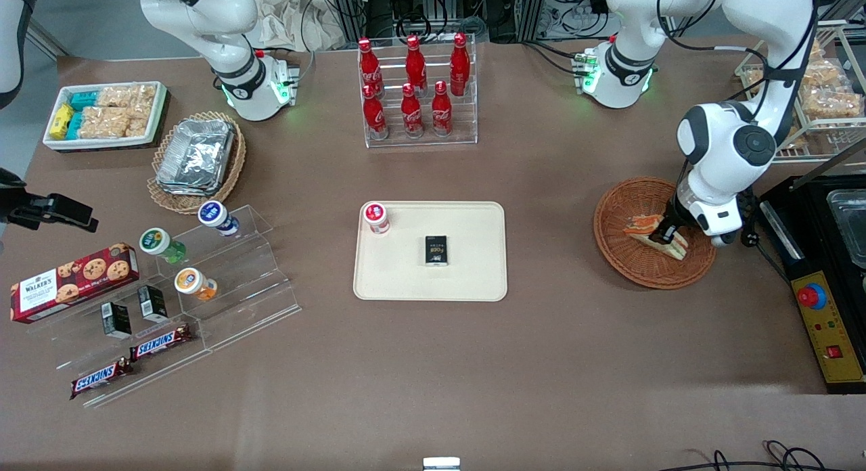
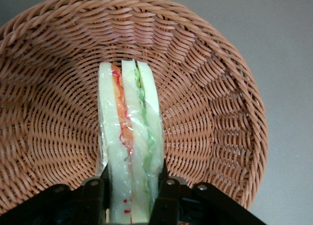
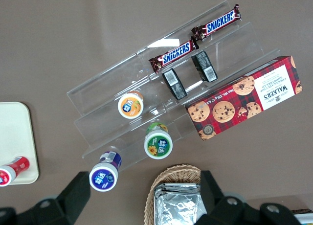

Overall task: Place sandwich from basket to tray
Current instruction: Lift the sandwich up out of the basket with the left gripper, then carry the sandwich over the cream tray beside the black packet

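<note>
The sandwich [image 1: 651, 231] is a wrapped wedge of white bread with orange, green and pink filling. It lies in the round reddish-brown wicker basket [image 1: 626, 254] toward the working arm's end of the table. My left gripper [image 1: 671, 232] is down in the basket, shut on the sandwich, with one finger on each bread face. In the left wrist view the sandwich [image 2: 129, 137] stands on edge between the black fingers [image 2: 93, 195], over the basket's weave [image 2: 54, 137]. The cream tray [image 1: 467, 281] lies mid-table, holding a red-capped jar [image 1: 376, 217] and a small black box [image 1: 436, 250].
A rack of red cola bottles [image 1: 414, 92] stands farther from the front camera than the tray. A black machine with a red button [image 1: 812, 296] sits beside the basket at the table's end. A clear stepped stand with jars and snack bars [image 1: 176, 288] lies toward the parked arm's end.
</note>
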Motion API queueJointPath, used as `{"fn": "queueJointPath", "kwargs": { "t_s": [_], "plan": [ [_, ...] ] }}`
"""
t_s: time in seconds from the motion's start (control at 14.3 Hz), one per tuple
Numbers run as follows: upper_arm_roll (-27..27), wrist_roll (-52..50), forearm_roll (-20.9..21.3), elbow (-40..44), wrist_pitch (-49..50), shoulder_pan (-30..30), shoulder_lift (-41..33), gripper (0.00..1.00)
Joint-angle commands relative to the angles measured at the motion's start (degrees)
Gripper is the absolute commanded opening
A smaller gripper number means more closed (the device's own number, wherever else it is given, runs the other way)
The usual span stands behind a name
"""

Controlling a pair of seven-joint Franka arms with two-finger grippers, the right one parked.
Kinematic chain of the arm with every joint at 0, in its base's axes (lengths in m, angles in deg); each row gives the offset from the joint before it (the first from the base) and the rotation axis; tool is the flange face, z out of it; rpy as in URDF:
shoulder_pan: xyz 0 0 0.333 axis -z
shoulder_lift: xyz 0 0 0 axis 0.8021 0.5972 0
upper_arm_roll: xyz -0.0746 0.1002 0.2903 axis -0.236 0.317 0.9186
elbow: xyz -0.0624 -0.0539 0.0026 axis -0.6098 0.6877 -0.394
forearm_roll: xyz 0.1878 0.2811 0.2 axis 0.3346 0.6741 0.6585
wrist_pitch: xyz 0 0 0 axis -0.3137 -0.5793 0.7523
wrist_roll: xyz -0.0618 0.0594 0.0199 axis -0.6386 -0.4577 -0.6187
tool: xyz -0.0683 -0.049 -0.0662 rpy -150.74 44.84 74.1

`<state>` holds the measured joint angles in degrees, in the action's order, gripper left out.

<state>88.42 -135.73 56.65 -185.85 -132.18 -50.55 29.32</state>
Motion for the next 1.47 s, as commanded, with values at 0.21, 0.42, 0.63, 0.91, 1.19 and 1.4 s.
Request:
{"fn": "queueJointPath", "kwargs": {
  "t_s": [0.21, 0.42, 0.63, 0.91, 1.19, 1.4],
  "plan": [
    [-0.02, 3.82, -0.23, -0.25, 1.21, 0.12, -3.21, 0.00],
    [-0.02, 7.42, 0.21, 2.64, 8.67, 0.12, -6.82, 0.00],
    [-0.54, 12.08, 0.39, 6.60, 16.85, 0.56, -9.37, 0.00],
    [-4.58, 17.36, 0.56, 19.57, 34.57, 0.56, -10.00, 0.00],
    [-11.60, 20.26, 0.91, 29.10, 40.95, 0.56, -8.85, 0.00],
    [-15.47, 27.97, 0.65, 31.91, 41.04, 0.65, -8.41, 0.00]
  ]
}}
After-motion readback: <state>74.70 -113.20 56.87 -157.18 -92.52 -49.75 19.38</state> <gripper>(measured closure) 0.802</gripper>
